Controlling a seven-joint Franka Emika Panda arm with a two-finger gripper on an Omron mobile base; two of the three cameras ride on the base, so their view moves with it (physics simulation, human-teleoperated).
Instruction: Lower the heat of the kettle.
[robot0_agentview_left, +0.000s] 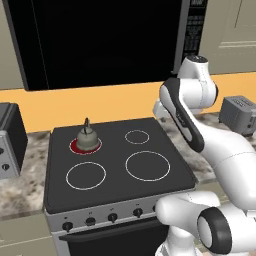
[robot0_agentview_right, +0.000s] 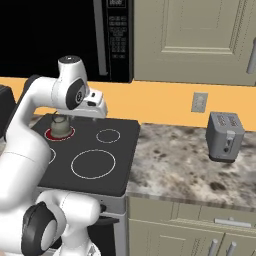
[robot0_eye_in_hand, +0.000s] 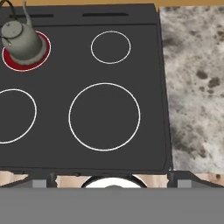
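Note:
The kettle (robot0_agentview_left: 87, 138) (robot0_agentview_right: 61, 125) (robot0_eye_in_hand: 21, 40), small, grey-beige, with a thin dark handle, sits on the stove's rear-left burner (robot0_agentview_left: 75, 146), which glows red. My gripper (robot0_agentview_right: 96, 112) (robot0_eye_in_hand: 109, 183) hovers above the black cooktop (robot0_agentview_left: 117, 160), to the right of the kettle and well clear of it. In the hand view its two dark fingertips (robot0_eye_in_hand: 179, 180) stand far apart at the bottom edge with nothing between them, so it is open. A row of dark knobs (robot0_agentview_left: 113, 217) runs along the stove's front panel, partly hidden by my arm.
Three unlit burner rings (robot0_eye_in_hand: 104, 116) mark the cooktop. A grey toaster (robot0_agentview_right: 225, 136) (robot0_agentview_left: 240, 115) stands on the speckled counter (robot0_agentview_right: 180, 160) to the right. A black microwave (robot0_agentview_left: 100, 40) hangs above the stove. A dark appliance (robot0_agentview_left: 9, 140) sits on the left counter.

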